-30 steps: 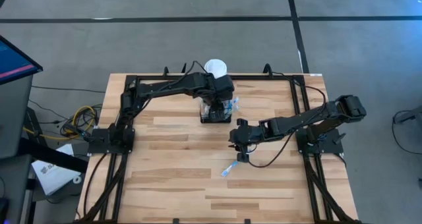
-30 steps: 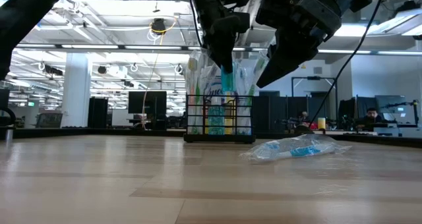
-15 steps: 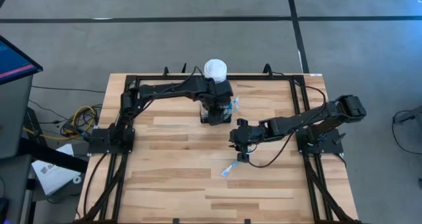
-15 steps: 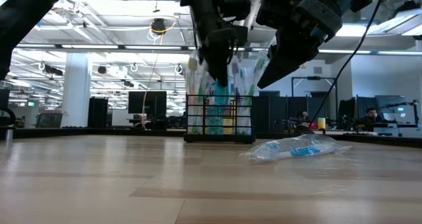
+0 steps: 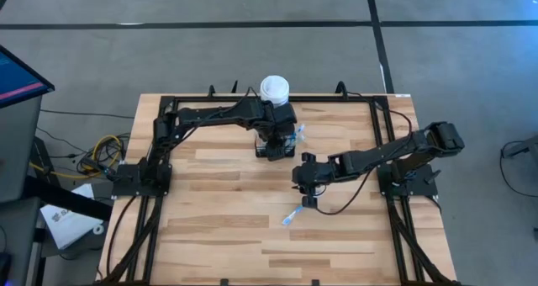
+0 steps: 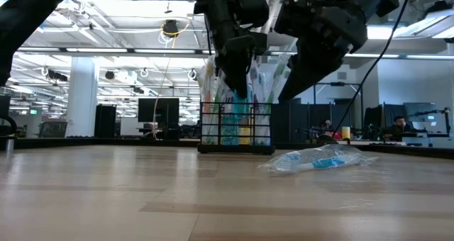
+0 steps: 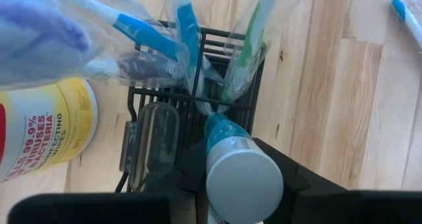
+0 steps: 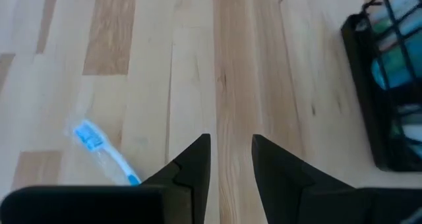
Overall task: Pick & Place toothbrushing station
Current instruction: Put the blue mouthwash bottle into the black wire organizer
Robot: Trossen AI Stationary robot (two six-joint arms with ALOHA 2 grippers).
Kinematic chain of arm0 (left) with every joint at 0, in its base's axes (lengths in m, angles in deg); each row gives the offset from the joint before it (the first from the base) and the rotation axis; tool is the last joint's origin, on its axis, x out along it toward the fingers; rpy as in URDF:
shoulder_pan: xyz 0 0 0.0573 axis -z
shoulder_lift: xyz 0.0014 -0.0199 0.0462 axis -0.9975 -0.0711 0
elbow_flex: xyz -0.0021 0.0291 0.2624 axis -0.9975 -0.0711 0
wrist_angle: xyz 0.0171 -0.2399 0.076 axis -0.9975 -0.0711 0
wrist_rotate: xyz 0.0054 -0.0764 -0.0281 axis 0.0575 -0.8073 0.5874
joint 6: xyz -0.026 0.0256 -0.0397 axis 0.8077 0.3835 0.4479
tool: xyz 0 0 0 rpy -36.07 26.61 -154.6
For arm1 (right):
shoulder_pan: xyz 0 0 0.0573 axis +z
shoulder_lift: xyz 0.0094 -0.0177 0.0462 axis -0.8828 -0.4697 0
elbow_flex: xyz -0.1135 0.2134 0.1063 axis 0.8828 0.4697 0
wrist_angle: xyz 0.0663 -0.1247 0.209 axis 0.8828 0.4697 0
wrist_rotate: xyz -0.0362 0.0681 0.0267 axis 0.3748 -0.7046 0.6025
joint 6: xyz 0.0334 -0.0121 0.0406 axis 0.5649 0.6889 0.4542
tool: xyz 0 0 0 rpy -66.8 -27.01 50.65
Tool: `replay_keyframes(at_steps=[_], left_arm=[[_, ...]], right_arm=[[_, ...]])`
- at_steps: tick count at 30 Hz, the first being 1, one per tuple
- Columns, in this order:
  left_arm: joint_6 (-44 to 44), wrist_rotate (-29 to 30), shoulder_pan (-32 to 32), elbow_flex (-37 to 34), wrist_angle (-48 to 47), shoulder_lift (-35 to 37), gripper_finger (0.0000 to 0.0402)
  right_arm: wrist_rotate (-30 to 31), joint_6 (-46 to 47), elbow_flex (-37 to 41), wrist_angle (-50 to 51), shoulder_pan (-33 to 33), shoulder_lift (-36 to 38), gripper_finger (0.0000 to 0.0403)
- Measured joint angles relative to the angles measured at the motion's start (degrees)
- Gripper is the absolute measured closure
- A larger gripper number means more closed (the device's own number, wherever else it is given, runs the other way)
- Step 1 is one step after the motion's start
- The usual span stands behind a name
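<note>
High view: a light wooden slatted tabletop (image 5: 218,210) is seen filling the middle of the frame, with a black metal frame around its edges. Two dark arms are seen reaching inward, the left one from the left edge toward upper centre, the right one from the right edge toward centre. A yellow canister with a white lid (image 5: 274,88) is seen at the upper middle edge. Just below it, the small black rectangular wire-mesh toothbrushing station (image 5: 274,148) is placed, with plastic-wrapped toothbrushes standing in it. The left end effector (image 5: 277,139) is positioned directly over this caddy; in the left wrist view a teal tube with a white cap (image 7: 241,171) is seen clamped in it, its far end lowered into the mesh. The right end effector (image 5: 305,195) is held below and right of the caddy, fingers parted and grasping nothing. A single wrapped blue toothbrush (image 5: 292,216) is seen lying flat just beneath it.
</note>
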Motion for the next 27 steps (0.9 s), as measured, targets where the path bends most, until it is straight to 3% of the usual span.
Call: replay_keyframes(at_steps=[7,27], left_arm=[[-0.9,0.0,-0.4,-0.2,-0.6,0.6,0.0316],[-1.1,-2.0,-1.1,-0.2,-0.5,1.0,0.0311]], right_arm=[[-0.2,-0.1,0.0,0.2,-0.5,-3.8,0.0301],[-0.2,-0.6,0.0,0.0,-0.9,-3.9,0.0301]])
